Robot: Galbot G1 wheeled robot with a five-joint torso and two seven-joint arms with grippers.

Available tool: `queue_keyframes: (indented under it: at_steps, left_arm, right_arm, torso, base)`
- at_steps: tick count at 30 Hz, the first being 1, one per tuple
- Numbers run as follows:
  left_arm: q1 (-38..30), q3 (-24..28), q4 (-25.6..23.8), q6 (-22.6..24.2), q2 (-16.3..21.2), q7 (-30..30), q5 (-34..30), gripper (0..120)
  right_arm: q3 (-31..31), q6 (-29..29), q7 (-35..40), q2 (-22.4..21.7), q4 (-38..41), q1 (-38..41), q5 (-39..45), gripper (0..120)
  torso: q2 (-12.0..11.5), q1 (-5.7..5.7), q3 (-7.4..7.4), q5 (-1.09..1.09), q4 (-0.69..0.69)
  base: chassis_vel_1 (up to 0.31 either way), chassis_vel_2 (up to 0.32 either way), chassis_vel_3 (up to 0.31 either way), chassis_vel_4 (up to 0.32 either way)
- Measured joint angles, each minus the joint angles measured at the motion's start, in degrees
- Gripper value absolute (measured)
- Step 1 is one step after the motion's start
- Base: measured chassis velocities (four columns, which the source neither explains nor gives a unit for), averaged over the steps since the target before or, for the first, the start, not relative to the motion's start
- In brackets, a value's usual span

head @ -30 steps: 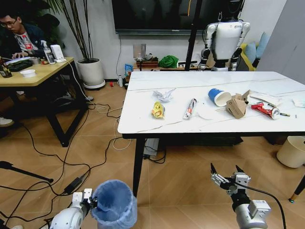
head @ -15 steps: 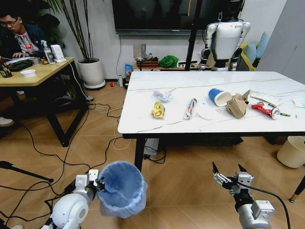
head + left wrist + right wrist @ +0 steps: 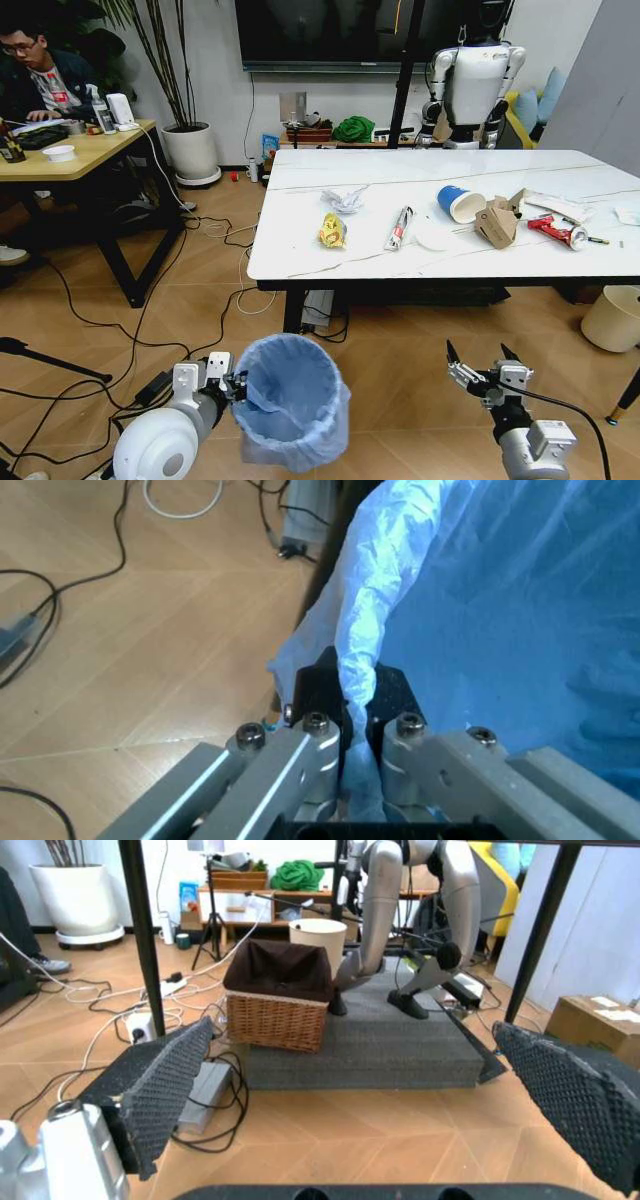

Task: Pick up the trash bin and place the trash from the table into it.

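The trash bin, lined with a crinkled light-blue bag, hangs off the floor at the lower middle, below the table's front edge. My left gripper is shut on its rim; the left wrist view shows the bag's rim pinched between the fingers. My right gripper hovers open and empty at the lower right, wide apart in the right wrist view. On the white marble table lies the trash: a yellow wrapper, crumpled silver wrapper, tube, blue paper cup, torn cardboard box, crushed red can.
Cables run across the wooden floor at left. A wooden desk stands at far left, a cream-white bin under the table's right end. Beneath the table are a wicker basket and a grey mat.
My left gripper has carried the trash bin up and to the right, toward the table's front edge. The right gripper has stayed nearly still.
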Motion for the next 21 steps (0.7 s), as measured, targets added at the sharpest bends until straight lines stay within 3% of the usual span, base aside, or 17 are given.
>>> queue_keyframes:
  at_steps: [9,12,16,21]
  left_arm:
    - [-0.22,-0.40,-7.70,-0.13,6.33,-6.59,-8.73,0]
    - [-0.16,-0.87,-8.32,-0.16,7.01,-7.02,-9.57,0]
    - [0.87,-2.20,-11.27,-0.19,9.24,-10.99,-15.26,0]
    - [3.72,-4.86,-12.96,-0.22,10.16,-11.37,-16.34,0]
  right_arm:
    - [0.47,-0.31,0.00,0.09,0.25,0.15,0.23,100]
    - [0.57,-0.62,0.00,0.09,0.61,0.26,0.43,100]
    - [1.18,-1.80,0.01,0.19,3.00,0.04,1.85,100]
    - [1.88,-2.94,0.03,0.23,6.26,-1.11,4.37,100]
  torso:
    - [0.00,0.00,0.00,0.01,0.00]
    - [0.00,0.00,0.00,0.00,0.01]
    - [0.00,0.00,0.00,0.00,0.00]
    - [0.00,0.00,0.00,-0.01,0.01]
  base:
    - [0.000,0.000,0.000,0.000]
    - [0.000,0.000,0.000,0.000]
    - [0.000,0.000,0.000,0.000]
    - [0.000,0.000,0.000,0.000]
